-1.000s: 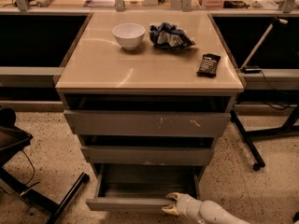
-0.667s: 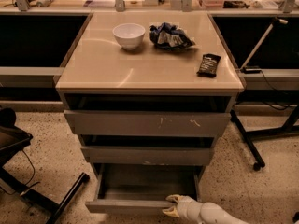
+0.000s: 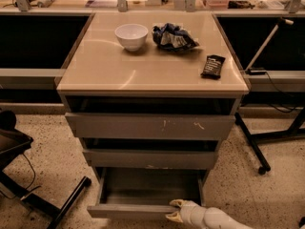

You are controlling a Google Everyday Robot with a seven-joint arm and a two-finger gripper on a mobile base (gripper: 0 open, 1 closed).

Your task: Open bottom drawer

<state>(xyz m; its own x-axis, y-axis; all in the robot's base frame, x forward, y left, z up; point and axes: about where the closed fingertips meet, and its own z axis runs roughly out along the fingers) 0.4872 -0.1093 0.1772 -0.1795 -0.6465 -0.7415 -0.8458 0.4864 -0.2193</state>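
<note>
The bottom drawer (image 3: pixel 133 211) is the lowest of three grey handleless drawers in the cabinet. It stands pulled out, and its shallow grey inside (image 3: pixel 150 187) shows. My gripper (image 3: pixel 174 211) comes in from the lower right on a white arm. Its pale fingertips sit at the right part of the drawer's front edge, one above the edge and one below it. The middle drawer (image 3: pixel 150 159) and the top drawer (image 3: pixel 150 126) with white scratches are both pulled out a little.
On the beige cabinet top (image 3: pixel 95 70) stand a white bowl (image 3: pixel 131 36), a crumpled blue bag (image 3: pixel 172 36) and a black bar (image 3: pixel 212 66). A black chair base (image 3: pixel 28 190) is at lower left. A stand with castors (image 3: pixel 259 151) is at right. The floor is speckled.
The bottom drawer has come a little further out toward me. My gripper has moved back slightly with its front edge.
</note>
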